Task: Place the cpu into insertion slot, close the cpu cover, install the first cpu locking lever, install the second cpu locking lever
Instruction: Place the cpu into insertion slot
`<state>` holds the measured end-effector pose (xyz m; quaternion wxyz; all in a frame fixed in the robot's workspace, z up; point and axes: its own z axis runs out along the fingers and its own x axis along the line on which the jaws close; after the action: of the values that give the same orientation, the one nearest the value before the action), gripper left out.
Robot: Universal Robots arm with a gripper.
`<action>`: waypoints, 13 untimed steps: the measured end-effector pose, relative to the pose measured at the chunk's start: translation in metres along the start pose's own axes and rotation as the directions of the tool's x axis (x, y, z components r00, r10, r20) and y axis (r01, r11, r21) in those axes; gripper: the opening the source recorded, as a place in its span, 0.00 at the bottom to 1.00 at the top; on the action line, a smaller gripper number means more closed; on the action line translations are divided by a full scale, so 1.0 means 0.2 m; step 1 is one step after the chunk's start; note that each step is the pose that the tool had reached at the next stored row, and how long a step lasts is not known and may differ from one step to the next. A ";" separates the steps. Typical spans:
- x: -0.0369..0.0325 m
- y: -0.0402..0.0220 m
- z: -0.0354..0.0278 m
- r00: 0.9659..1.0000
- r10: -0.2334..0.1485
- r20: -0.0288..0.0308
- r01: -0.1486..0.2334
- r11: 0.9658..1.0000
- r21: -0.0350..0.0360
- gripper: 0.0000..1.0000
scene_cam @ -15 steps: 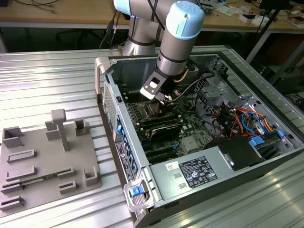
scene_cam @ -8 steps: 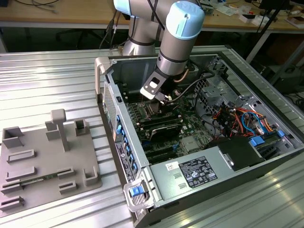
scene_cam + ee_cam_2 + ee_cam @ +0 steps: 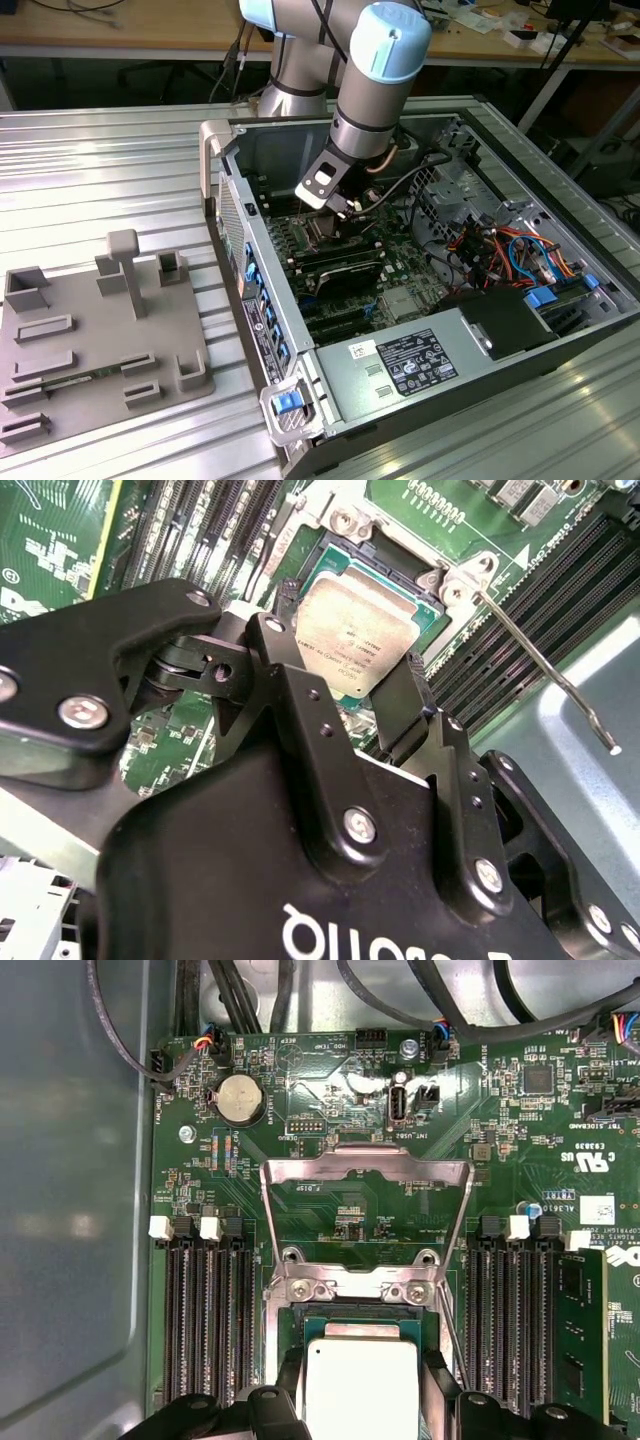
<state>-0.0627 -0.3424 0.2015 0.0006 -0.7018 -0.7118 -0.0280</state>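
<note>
My gripper [image 3: 340, 208] reaches down into the open computer case. In both wrist views its black fingers [image 3: 290, 680] sit against two opposite edges of the cpu [image 3: 355, 630], a flat square chip with a dull silver top, and are shut on it. The cpu [image 3: 360, 1385] hangs slightly tilted just above the insertion slot [image 3: 350, 1318], a black socket in a metal rim [image 3: 395, 575] on the green board. The cpu cover [image 3: 365, 1167] is a shiny metal frame, flipped open away from the slot. A thin wire locking lever [image 3: 545, 665] stands free beside the socket.
Long black memory slots [image 3: 205, 1310] run along both sides of the socket [image 3: 510, 1310]. Black cables [image 3: 240, 995] cross the far edge of the board. A grey white-labelled box [image 3: 410, 365] fills the case's near end. A grey fixture plate [image 3: 90, 330] lies on the table at the exterior view's left.
</note>
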 end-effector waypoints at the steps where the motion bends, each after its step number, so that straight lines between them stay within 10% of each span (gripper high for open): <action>1: 0.000 0.000 0.000 1.000 0.000 0.000 0.000 1.000 0.000 0.55; 13: 0.000 -0.001 0.007 1.000 0.013 0.000 -0.013 1.000 0.000 0.55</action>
<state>-0.0628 -0.3425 0.2001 0.0005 -0.7063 -0.7073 -0.0280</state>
